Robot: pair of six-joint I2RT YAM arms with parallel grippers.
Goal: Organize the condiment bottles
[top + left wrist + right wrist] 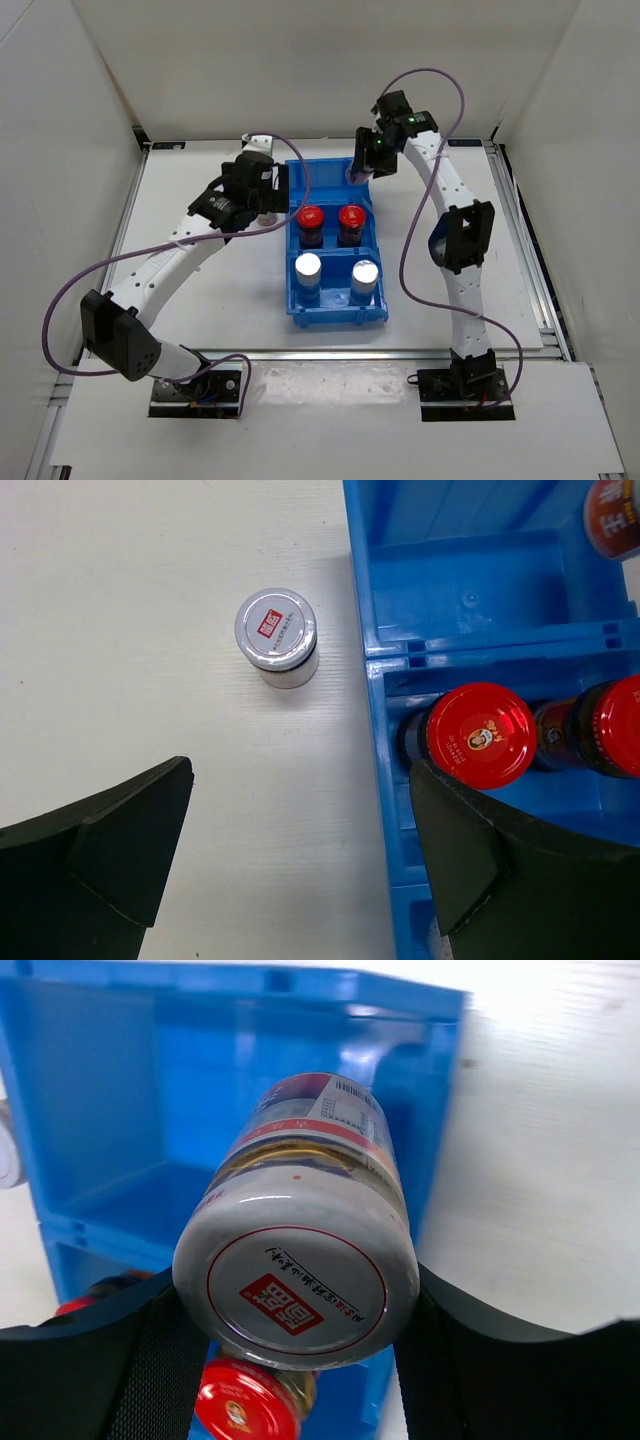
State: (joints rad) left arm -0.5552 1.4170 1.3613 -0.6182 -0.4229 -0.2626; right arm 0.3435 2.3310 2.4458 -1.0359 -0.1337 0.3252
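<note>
My right gripper (pixel 363 167) (pixel 295 1295) is shut on a pale jar with a white, red-printed lid (pixel 297 1285). It holds the jar tilted over the far compartment of the blue bin (pixel 340 318). My left gripper (pixel 266 198) (pixel 300 770) is open and empty above the table, just left of the bin. A second white-lidded jar (pixel 276 630) stands on the table ahead of it, beside the bin wall (pixel 372 600). Two red-capped jars (pixel 311 216) (pixel 351 216) fill the middle compartment. Two silver-topped jars (pixel 308 266) (pixel 366 271) fill the near one.
The bin's far compartment (pixel 100 1090) holds nothing on its floor. White walls enclose the table on the left, back and right. Purple cables loop from both arms over the table.
</note>
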